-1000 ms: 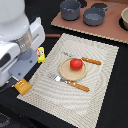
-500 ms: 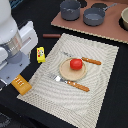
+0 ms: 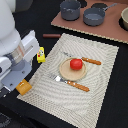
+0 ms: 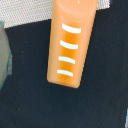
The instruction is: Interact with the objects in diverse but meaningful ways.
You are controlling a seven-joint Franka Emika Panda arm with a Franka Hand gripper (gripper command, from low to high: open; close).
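The arm (image 3: pixel 12 47) fills the exterior view's left and has crept a little further along the placemat's (image 3: pixel 95 95) edge than half a second ago, while everything on the mat lies as it did. The move is small, so I judge the robot to be settling over its next target rather than handling anything yet.

The exterior view gives the layout: the tomato (image 3: pixel 76 63) sits on the plate (image 3: pixel 65 74) mid-mat, fork (image 3: pixel 82 59) and knife (image 3: pixel 72 84) on either side. The yellow block (image 3: pixel 40 54) lies just beside the arm at the mat's border, the sausage (image 3: pixel 51 35) on the dark table (image 3: pixel 107 117) beyond it. The pastry (image 3: pixel 23 87) peeks out under the arm at the mat's corner.

The wrist view shows what that view hides: the whole pastry (image 4: pixel 70 40), ridges up, lying partly on the mat and partly on the table. The claw shows at the left of the exterior view, and it is spread.
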